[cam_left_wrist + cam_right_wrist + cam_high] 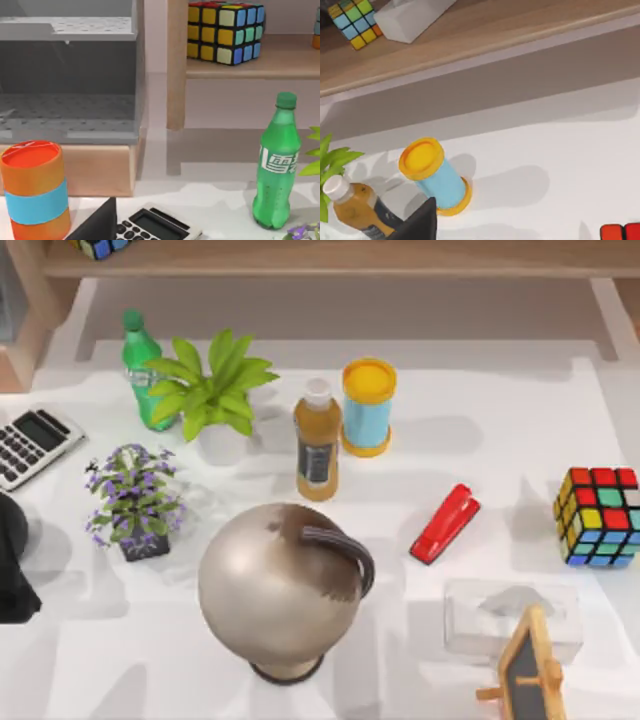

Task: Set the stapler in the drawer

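A red stapler (445,523) lies flat on the white table (480,430), right of centre in the top view, angled, with open table around it and nothing touching it. A Rubik's cube (598,516) sits near it to the right, a tissue box (512,618) nearby toward the front, and a large globe (278,588) to its left. A yellow-lidded blue canister (368,406) and a brown bottle (317,440) stand behind it. The left wrist view looks toward a grey drawer unit (70,90) beside a wooden shelf post, past a calculator (155,227) and a green bottle (276,165). Whether either arm's fingers are spread or closed cannot be told. The stapler appears untouched, so the task seems not yet begun; its clear surroundings should make a grasp straightforward.
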{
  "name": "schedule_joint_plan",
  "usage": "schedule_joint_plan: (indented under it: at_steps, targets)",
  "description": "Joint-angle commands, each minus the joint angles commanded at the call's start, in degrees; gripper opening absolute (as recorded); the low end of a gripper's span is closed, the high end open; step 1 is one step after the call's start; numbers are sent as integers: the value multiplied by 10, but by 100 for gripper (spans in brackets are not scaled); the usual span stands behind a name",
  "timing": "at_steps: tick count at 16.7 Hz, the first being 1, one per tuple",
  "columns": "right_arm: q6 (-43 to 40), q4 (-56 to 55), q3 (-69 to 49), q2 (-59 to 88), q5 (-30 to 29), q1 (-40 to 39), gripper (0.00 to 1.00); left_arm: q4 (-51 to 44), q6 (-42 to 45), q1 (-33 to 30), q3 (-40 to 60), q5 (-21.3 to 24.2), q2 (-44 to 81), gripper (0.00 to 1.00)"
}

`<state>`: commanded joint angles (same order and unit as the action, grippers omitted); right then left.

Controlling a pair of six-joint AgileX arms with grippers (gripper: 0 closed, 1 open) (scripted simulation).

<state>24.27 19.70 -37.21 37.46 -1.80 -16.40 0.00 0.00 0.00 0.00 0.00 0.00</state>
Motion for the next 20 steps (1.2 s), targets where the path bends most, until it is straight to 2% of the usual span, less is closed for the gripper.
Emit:
schedule_joint_plan:
  at_steps: [6,10,15,20]
  targets:
    - [196,182,-343,380,-1,-94,100,0,0,0,0,0,0,100]
    - [311,297,-504,604,5,-124,100,0,0,0,0,0,0,100]
    - [409,406,-588,796,14,-131,100,0,0,0,0,0,0,100]
    - [440,447,-613,865,17,-127,100,0,0,0,0,0,0,100]
